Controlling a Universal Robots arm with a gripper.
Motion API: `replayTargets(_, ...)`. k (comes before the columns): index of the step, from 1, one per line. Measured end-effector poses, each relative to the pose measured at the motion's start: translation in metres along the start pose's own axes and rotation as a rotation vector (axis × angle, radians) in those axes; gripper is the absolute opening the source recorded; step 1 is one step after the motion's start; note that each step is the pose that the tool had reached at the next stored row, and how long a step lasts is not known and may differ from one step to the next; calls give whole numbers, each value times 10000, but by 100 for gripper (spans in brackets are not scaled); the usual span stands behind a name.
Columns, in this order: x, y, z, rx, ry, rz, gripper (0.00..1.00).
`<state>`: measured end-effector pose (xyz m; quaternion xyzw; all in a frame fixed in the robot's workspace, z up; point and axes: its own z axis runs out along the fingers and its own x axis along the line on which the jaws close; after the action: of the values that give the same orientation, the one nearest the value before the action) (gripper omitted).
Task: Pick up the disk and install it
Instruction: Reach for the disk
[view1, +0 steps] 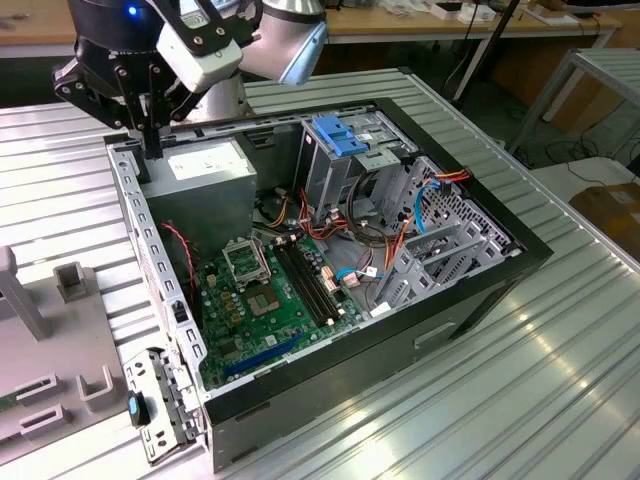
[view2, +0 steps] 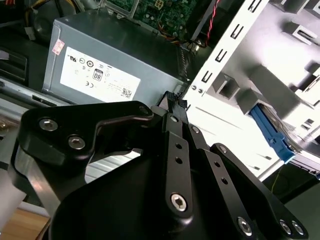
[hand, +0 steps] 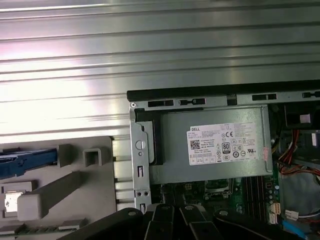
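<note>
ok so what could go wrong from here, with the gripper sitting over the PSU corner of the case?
1. The gripper hangs close above the case wall beside the power supply. A sideways move toward the disk at the grey fixture could clip that wall.
2. Loose orange and blue cables lie around the drive cage; they might snag the disk during insertion.
</note>
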<state>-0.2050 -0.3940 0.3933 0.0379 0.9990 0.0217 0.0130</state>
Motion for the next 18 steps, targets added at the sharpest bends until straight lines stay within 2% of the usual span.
replayTargets(3,41,24,0,0,0,-1,11)
replayTargets(6,140,61,-1,-1,-1,0,11)
replayTargets(10,322,91,-4,0,0,-1,11)
replayTargets(16,540,103,-8,-1,-1,-1,11)
replayTargets(18,682,103,-12,0,0,1,11)
